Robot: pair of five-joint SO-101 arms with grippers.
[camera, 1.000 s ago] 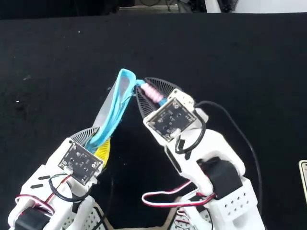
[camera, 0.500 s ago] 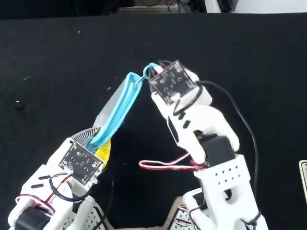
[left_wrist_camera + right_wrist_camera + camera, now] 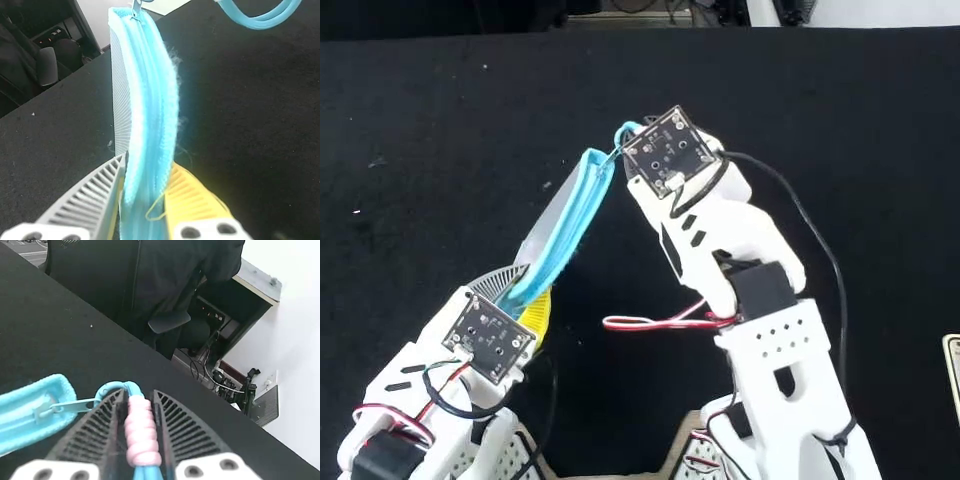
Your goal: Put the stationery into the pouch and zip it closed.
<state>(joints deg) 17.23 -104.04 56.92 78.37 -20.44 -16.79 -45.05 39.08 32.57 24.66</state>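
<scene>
The blue pouch (image 3: 565, 225) stretches taut above the table (image 3: 860, 110), its long axis slanting away and rightward, zip edge up. The left gripper (image 3: 145, 197) clamps its near end. At its far end, the right gripper (image 3: 138, 402) pinches the pink pull (image 3: 142, 432).

Probably an office: desk chair (image 3: 169, 321), cabling (image 3: 216, 374).

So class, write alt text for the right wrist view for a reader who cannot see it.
The right hand pinches a pink strap whose blue loop links to the zip pull at the end of a light-blue pouch, over a black table.
</scene>
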